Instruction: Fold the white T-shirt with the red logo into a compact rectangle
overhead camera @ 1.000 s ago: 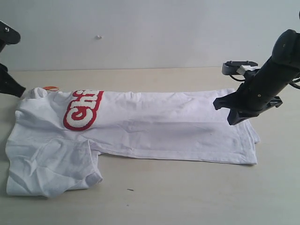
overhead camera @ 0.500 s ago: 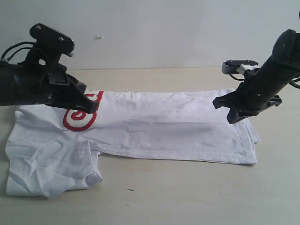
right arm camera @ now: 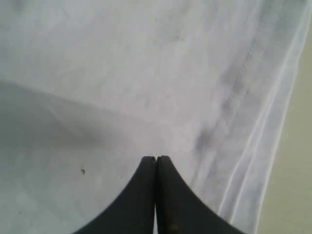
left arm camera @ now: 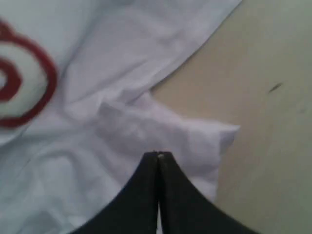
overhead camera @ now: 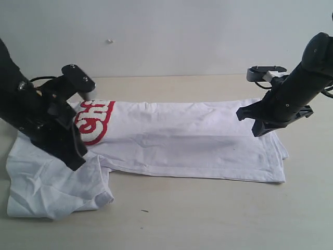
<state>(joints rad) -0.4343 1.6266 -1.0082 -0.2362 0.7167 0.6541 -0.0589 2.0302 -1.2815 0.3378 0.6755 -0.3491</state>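
The white T-shirt (overhead camera: 182, 140) lies lengthwise across the table, its body folded into a long band. One sleeve (overhead camera: 57, 192) sticks out rumpled at the front left. The red logo (overhead camera: 96, 122) shows partly, beside the left arm. My left gripper (overhead camera: 77, 162) points down at the sleeve's upper edge. In the left wrist view the left gripper (left arm camera: 158, 156) is shut with no cloth between its tips, over the sleeve (left arm camera: 185, 136), with the logo (left arm camera: 19, 92) off to one side. My right gripper (overhead camera: 258, 133) is shut over the hem end. In the right wrist view that gripper (right arm camera: 156, 159) holds nothing.
The beige table (overhead camera: 208, 219) runs back to a pale wall (overhead camera: 166, 36). The shirt's layered hem edge (right arm camera: 273, 146) lies close to the right gripper, with bare table beyond it. A small dark speck (overhead camera: 144, 211) lies on the table in front of the shirt.
The left arm swung in from the far left over the logo and then dropped toward the sleeve, its jaws closing on the way. The right arm has stayed still.
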